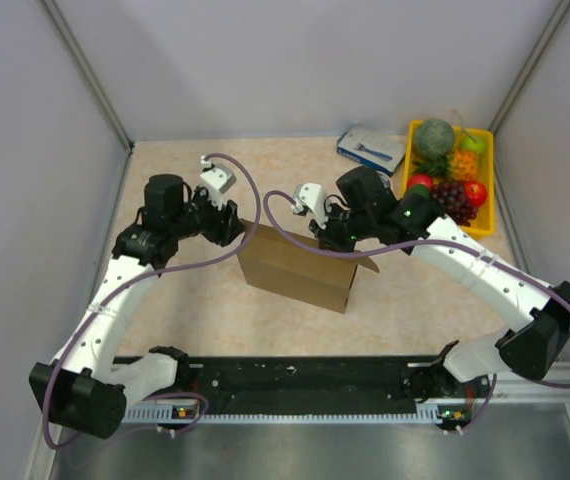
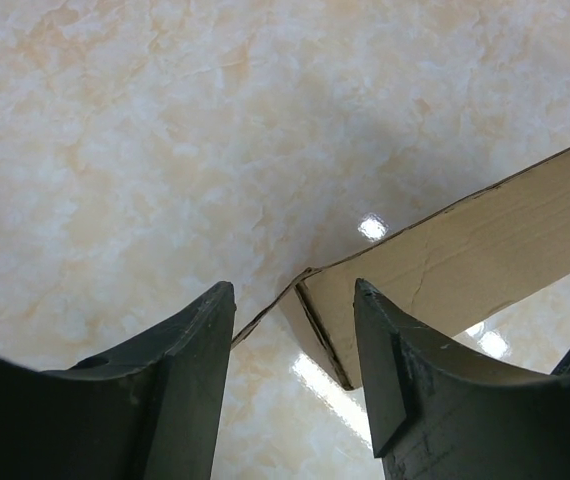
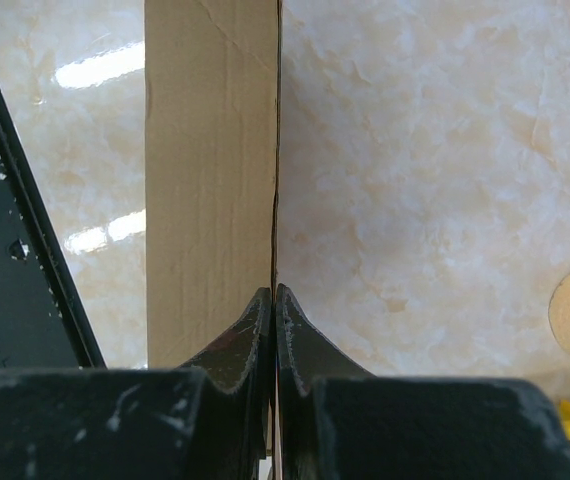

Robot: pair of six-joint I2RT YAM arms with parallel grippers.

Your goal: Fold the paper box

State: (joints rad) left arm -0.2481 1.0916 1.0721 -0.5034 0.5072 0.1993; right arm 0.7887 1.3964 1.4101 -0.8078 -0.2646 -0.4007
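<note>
Top external, near edge: the two arm bases sit on a black rail (image 1: 305, 385) at the front of the marbled table (image 1: 415, 320).
Box position: the paper box (image 1: 300, 268) stands mid-table between the two arms, well apart from everything else.
Box look: plain brown corrugated card with no print. It is set up as a shell with a closed top panel and a sharp near corner, and a small flap sticks out at its right top edge.
Left gripper: the left gripper (image 2: 295, 290) is at the box's far left top corner. Its jaws stand apart, with the corner of the card wall in the gap between them. No pinch shows.
Right gripper: the right gripper (image 3: 273, 292) is at the far top edge. Its jaws are pressed together, and the thin card edge runs straight into the seam between them, so it looks clamped on the box wall.
Handling, judged: light and stiff across each panel, but hinging freely at the creases. The empty shell is likely to skid or lean under a sideways push, and a hard squeeze would dent the edges.
Where to hold, judged: thin top edges and flap tips near a crease. One arm steadies the wall while the other bends a flap.
Far side: a blue-and-white carton (image 1: 370, 148) lies beside a yellow tray (image 1: 489, 170) of fruit in the far right corner.
</note>
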